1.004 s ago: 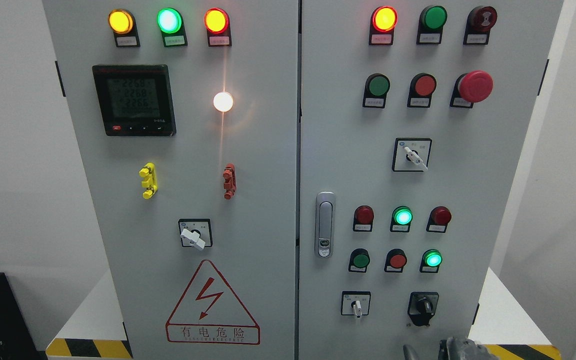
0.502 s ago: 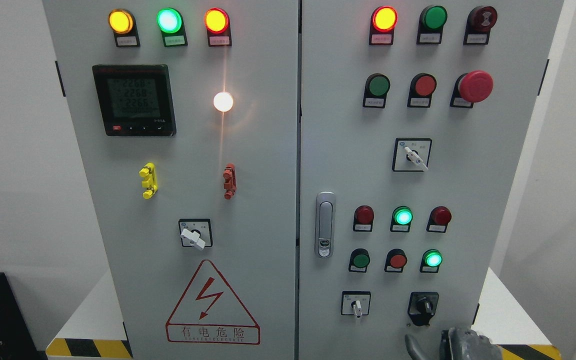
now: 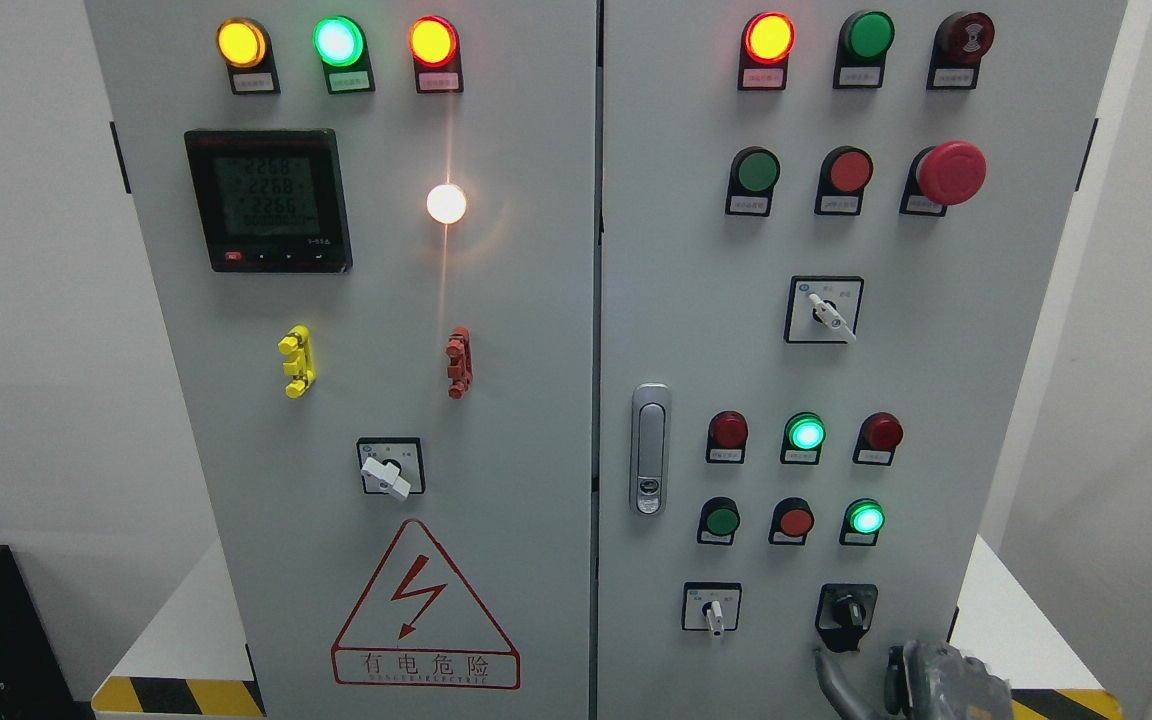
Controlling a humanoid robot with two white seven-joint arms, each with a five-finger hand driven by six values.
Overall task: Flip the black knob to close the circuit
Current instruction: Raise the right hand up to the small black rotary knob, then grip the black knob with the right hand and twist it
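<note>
Rising into the bottom right of the frame, the right hand [image 3: 921, 680] is showing only its grey upper part, with one thin finger [image 3: 833, 678] reaching up toward the black knob [image 3: 847, 609]. That fingertip is sitting just under the knob's black housing, at its lower left corner; whether it is touching cannot be told. The hand is grasping nothing, and since most of it is cut off by the frame's lower edge, it cannot be told whether the rest of its fingers are spread or curled.

The black knob is sitting low on the right door of the grey cabinet [image 3: 536, 300], in the lower right of the frame, its pointer leaning a little to the upper left. To its left a white selector switch [image 3: 712, 610] is pointing down. Above the knob, a green lamp [image 3: 866, 519] is glowing, with a red button [image 3: 794, 521] and a green button [image 3: 721, 520] in the same row further left. Higher up, another green lamp [image 3: 805, 433] is shining between two dark red lamps. A silver door handle [image 3: 649, 450] is standing upright near the middle of the frame.

On the left door, a red warning triangle [image 3: 425, 610] is sitting at the bottom and a digital meter [image 3: 268, 199] is showing lit digits at the upper left.
</note>
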